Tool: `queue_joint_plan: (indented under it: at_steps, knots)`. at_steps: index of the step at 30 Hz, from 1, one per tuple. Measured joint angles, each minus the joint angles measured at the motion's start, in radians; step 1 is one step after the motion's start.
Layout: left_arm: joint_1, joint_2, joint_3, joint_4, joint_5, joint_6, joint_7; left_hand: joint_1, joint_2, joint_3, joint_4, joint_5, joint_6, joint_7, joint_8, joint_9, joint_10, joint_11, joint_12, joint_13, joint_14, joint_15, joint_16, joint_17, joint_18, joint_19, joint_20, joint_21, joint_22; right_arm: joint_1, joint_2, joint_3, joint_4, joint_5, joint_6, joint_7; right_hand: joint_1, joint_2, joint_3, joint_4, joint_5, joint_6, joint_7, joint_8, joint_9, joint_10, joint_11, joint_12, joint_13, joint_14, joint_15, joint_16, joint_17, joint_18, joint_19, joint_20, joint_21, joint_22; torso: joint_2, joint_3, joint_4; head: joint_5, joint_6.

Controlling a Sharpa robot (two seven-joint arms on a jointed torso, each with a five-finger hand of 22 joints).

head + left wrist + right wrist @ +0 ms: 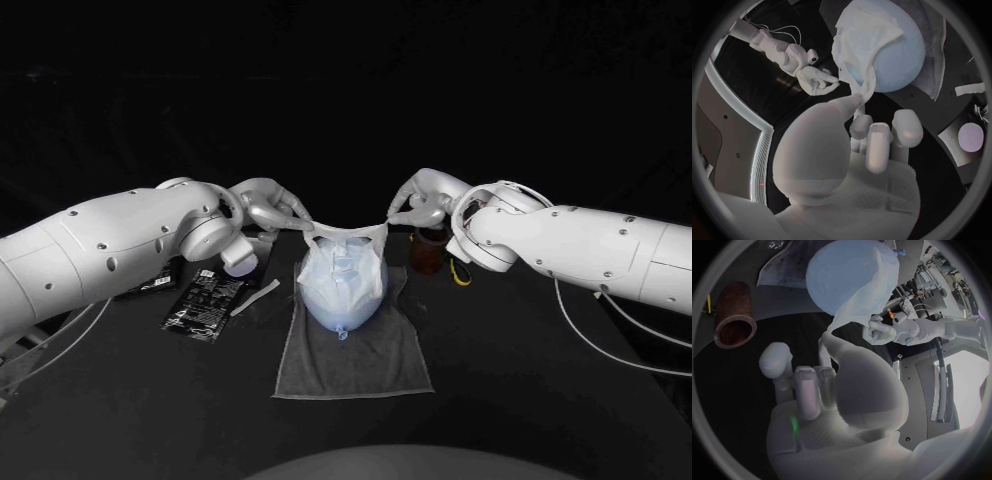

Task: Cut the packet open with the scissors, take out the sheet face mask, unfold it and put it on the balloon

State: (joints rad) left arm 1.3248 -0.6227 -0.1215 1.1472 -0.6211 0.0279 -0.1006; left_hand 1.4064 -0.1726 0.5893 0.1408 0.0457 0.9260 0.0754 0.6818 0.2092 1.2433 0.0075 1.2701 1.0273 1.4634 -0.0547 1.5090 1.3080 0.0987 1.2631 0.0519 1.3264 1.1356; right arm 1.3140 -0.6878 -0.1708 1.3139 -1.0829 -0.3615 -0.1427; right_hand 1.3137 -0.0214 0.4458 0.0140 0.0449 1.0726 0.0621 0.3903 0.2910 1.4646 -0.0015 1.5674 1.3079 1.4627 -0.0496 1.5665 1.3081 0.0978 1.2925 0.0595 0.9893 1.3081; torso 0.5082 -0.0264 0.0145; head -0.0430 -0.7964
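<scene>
Standing at the black table (548, 400), an observer sees both white arms reaching inward above its far half. The left arm (101, 255) and the right arm (591, 245) are each bent at the wrist, so the two hands face one another across the work area.

A grey towel (353, 370) lies flat at the table's centre. The pale balloon (343, 300) rests on the towel's far end, knot pointing toward the robot.

The sheet face mask (343, 245) is unfolded and drapes over much of the balloon. Its lower part lies against the balloon's surface. Its upper edge is lifted clear and stretched taut between the hands.

- Left hand (267, 210): the thumb and one finger pinch the mask's upper corner on that side. In the left wrist view the remaining fingers (879, 137) are curled in toward the palm, touching nothing.
- Right hand (421, 205): the thumb and one finger pinch the opposite upper corner. In the right wrist view the other fingers (807, 385) are loosely bent beside one another, clear of the mask.

Neither hand touches the balloon.

The black packet (206, 300) lies flat on the table under the left arm, just beside the towel's edge. A brown cylinder (427, 252) stands below the right hand, near the balloon. A small white strip (257, 297) lies between packet and towel.
</scene>
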Motion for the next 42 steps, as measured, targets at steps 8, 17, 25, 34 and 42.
queue_joint_plan:
  at_steps: [8,17,25,34,42]
  knots:
    - [-0.025,0.014,0.000,-0.021,-0.013,-0.022,-0.012,-0.003,0.003,0.000,0.000,0.000,-0.008,0.002,0.000,0.034,-0.021,0.000,-0.021,-0.031,0.000,0.000,0.000,0.000,0.000,0.000,0.000,0.000,-0.001,-0.008,0.024,0.000,-0.039,0.000,0.004,-0.008,0.003,0.003,0.000,0.000,0.000,-0.005,-0.001,0.003,0.000,0.000,0.000,0.000,0.000,0.000,0.000,-0.002,0.000,0.000,0.000,0.000,-0.002,0.000,0.002,-0.0008,0.0000,-0.002,-0.006]
    - [-0.032,0.019,0.000,-0.037,-0.010,-0.069,-0.024,-0.019,0.019,-0.015,0.015,0.000,-0.048,0.023,-0.007,0.049,-0.080,0.013,-0.077,-0.106,0.002,0.012,0.000,0.000,0.000,-0.006,0.006,-0.004,-0.012,-0.019,0.038,0.000,-0.055,0.002,0.002,-0.015,0.006,0.005,0.000,0.000,0.000,-0.008,-0.001,0.007,0.000,0.000,0.000,0.000,0.000,0.000,0.000,0.001,-0.001,0.000,0.000,0.000,-0.002,-0.001,0.003,-0.0012,-0.0002,0.000,-0.011]
    - [-0.032,0.022,0.000,-0.039,0.001,-0.119,-0.027,-0.039,0.025,-0.019,0.025,0.000,-0.071,0.043,-0.026,0.033,-0.103,0.031,-0.097,-0.141,0.005,0.024,0.000,0.000,0.000,-0.011,0.011,-0.007,-0.016,-0.026,0.038,0.000,-0.056,-0.001,-0.003,-0.024,0.005,0.005,0.000,0.000,-0.001,-0.008,0.002,0.008,0.000,0.000,0.000,-0.001,-0.001,0.000,0.000,0.001,-0.001,0.000,0.000,0.000,-0.002,0.000,0.003,-0.0010,-0.0008,0.001,-0.012]
    - [-0.033,0.032,0.000,-0.043,0.016,-0.159,-0.025,-0.042,0.021,-0.023,0.035,0.000,-0.084,0.055,-0.044,0.024,-0.118,0.039,-0.105,-0.158,0.003,0.032,-0.001,0.000,0.000,-0.014,0.022,-0.007,-0.017,-0.032,0.037,0.000,-0.055,-0.003,-0.024,-0.031,0.005,0.005,0.003,0.003,-0.001,-0.010,0.004,0.007,0.000,0.000,0.000,-0.002,0.000,0.000,0.000,0.000,0.000,0.000,0.000,0.000,-0.002,0.000,0.004,-0.0002,-0.0008,0.001,-0.011]
    - [-0.037,0.049,0.000,-0.057,0.020,-0.172,-0.035,-0.042,0.021,-0.025,0.042,0.001,-0.109,0.066,-0.074,0.010,-0.129,0.050,-0.109,-0.168,0.002,0.044,-0.003,0.000,0.000,-0.019,0.028,-0.011,-0.021,-0.033,0.036,0.000,-0.054,-0.001,-0.050,-0.035,0.005,0.005,0.003,0.003,-0.003,-0.011,0.006,0.007,0.000,0.000,0.000,-0.003,0.000,-0.002,0.002,0.000,0.000,0.000,0.000,0.000,-0.002,0.000,0.005,-0.0001,-0.0012,0.000,-0.013]
